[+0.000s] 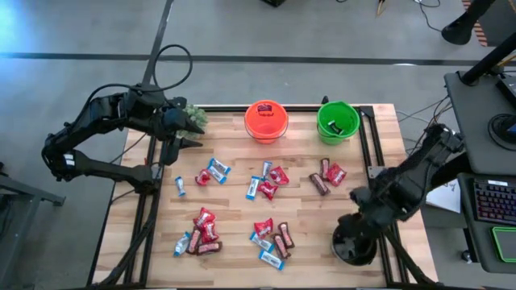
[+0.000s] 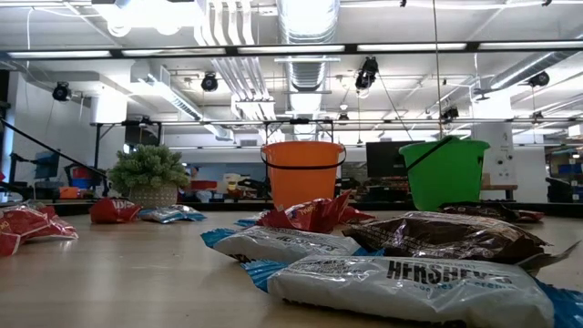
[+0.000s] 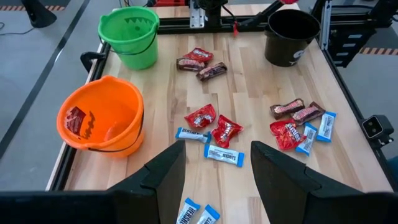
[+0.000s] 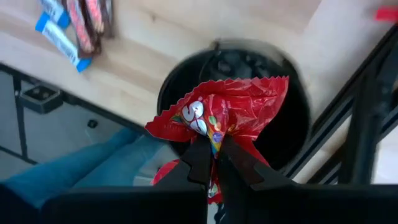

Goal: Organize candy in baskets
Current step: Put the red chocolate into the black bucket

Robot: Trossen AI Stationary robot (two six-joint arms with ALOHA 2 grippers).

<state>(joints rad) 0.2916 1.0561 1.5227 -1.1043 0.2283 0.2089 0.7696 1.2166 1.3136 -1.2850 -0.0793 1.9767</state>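
Candy (image 1: 266, 187) lies scattered across the middle of the counter (image 1: 379, 145) in the high view, with the orange basket (image 1: 266, 120) and green basket (image 1: 338, 121) along the top edge and the black basket (image 1: 355, 244) at lower right under the right gripper (image 1: 360, 211). In the left wrist view, the left gripper (image 3: 213, 163) waits with fingers spread and empty. In the right wrist view, fingers (image 4: 200, 163) pinch a red packet (image 4: 225, 116) shut at frame centre, directly over the black basket, seemingly for dropping in.
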